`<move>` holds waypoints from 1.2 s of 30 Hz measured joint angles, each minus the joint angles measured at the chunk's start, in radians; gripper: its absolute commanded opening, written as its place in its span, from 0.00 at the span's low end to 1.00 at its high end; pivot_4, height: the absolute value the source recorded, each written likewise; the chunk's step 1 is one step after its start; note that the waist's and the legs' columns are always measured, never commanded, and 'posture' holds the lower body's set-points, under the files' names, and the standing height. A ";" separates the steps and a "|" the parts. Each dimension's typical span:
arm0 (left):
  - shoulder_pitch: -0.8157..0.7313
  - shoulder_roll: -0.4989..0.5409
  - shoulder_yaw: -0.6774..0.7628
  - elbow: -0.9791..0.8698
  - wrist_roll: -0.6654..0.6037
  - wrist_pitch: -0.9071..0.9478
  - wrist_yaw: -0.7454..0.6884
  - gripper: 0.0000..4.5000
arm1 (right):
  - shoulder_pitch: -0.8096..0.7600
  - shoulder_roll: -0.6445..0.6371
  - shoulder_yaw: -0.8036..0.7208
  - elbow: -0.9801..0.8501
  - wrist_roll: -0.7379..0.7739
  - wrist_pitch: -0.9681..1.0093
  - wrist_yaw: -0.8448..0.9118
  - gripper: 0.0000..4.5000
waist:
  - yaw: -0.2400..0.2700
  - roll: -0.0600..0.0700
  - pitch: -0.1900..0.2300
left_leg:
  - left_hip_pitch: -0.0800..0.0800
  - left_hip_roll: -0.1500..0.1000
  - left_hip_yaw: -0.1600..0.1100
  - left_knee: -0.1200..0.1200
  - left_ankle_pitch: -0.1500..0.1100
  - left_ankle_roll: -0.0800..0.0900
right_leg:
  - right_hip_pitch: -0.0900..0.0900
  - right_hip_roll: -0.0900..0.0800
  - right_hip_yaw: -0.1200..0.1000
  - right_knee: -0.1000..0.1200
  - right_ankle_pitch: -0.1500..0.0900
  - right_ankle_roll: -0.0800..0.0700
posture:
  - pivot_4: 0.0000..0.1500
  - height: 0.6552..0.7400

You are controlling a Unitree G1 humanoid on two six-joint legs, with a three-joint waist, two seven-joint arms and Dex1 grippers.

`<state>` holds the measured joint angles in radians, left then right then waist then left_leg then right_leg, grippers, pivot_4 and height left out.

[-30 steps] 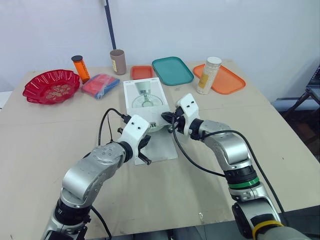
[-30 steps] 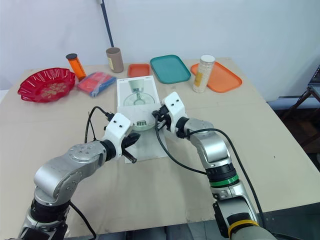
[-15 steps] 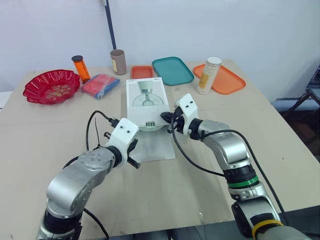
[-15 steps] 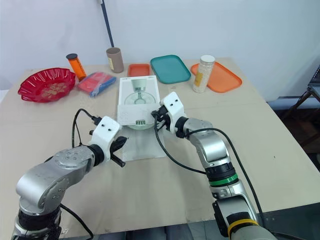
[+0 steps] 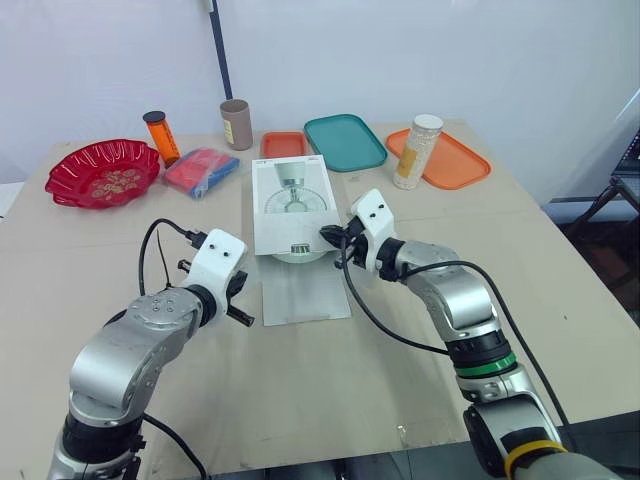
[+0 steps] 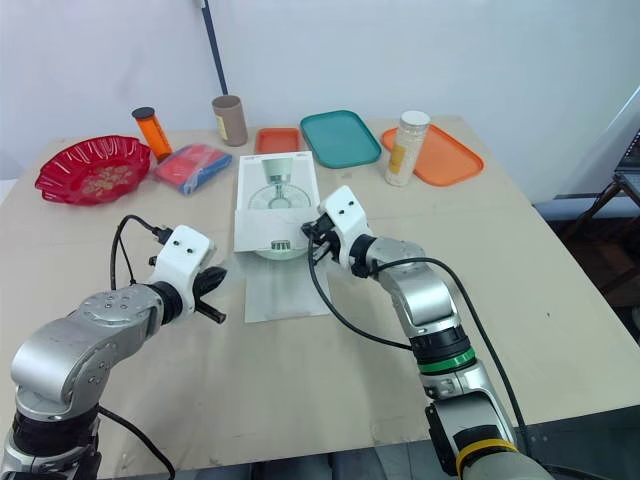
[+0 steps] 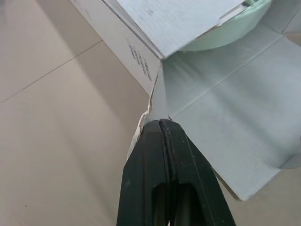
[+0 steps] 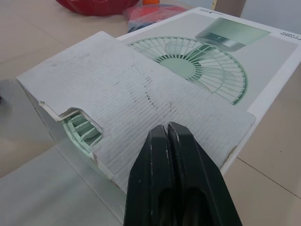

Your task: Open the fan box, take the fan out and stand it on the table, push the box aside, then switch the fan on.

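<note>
Looking at the fan box (image 5: 291, 205) lying flat mid-desk (image 5: 350, 390), printed side up, open at the near end. Got its long flap (image 5: 305, 290) folded out flat on the desk toward the robot. Can just make out the pale green fan (image 8: 77, 129) inside, peeking from that open end, half covered by a top flap. Not out, not standing.

Left hand (image 7: 161, 123) clenched, fingers pressed together, tips a little way off to the left of the long flap near the box corner. Can't tell whether pinching cardboard or clear of it. Right hand (image 8: 167, 127) clenched too, fingers tight together, parked over the top flap at the box's near right corner, grasping nothing visible.

Further back: red bowl (image 5: 102, 172) at far left, then orange bottle (image 5: 160, 136), blue-and-red packet (image 5: 201, 170), brown cup (image 5: 236, 123), small orange tray (image 5: 284, 144), teal tray (image 5: 344, 140), white jar (image 5: 418, 150) at the left edge of a bigger orange tray (image 5: 450, 158). Small orange tray just behind the box, teal tray and packet close by too, everything else well apart from it.
</note>
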<state>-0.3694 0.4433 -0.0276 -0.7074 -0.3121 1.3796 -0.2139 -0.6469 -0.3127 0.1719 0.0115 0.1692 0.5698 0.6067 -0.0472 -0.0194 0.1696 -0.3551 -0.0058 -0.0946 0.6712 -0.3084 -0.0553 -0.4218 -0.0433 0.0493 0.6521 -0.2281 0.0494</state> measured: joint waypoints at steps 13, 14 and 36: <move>-0.101 0.033 -0.018 0.217 0.034 -0.214 -0.043 0.00 | 0.004 0.000 0.014 0.003 -0.022 -0.031 0.006 0.01 | 0.000 -0.001 -0.001 | 0.000 0.000 0.000 0.000 0.000 0.000 | 0.000 0.000 0.000 0.000 0.000 0.000 | 1.00 1.00; -0.104 0.038 -0.020 0.229 0.039 -0.226 -0.049 0.00 | 0.004 0.000 0.015 0.003 -0.024 -0.033 0.006 0.01 | 0.000 -0.001 -0.001 | 0.000 0.000 0.000 0.000 0.000 0.000 | 0.000 0.000 0.000 0.000 0.000 0.000 | 1.00 1.00; -0.152 0.007 -0.044 0.383 0.066 -0.399 -0.129 0.00 | 0.012 0.009 0.016 -0.005 -0.036 -0.029 0.001 0.01 | 0.000 -0.001 -0.001 | 0.000 0.000 0.000 0.000 0.000 0.000 | 0.000 0.000 0.000 0.000 0.000 0.000 | 1.00 1.00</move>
<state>-0.5216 0.4506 -0.0713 -0.3242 -0.2464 0.9810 -0.3425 -0.6351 -0.3040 0.1882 0.0064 0.1336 0.5410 0.6073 -0.0473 -0.0203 0.1690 -0.3548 -0.0059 -0.0948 0.6710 -0.3082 -0.0556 -0.4216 -0.0435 0.0490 0.6521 -0.2280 0.0493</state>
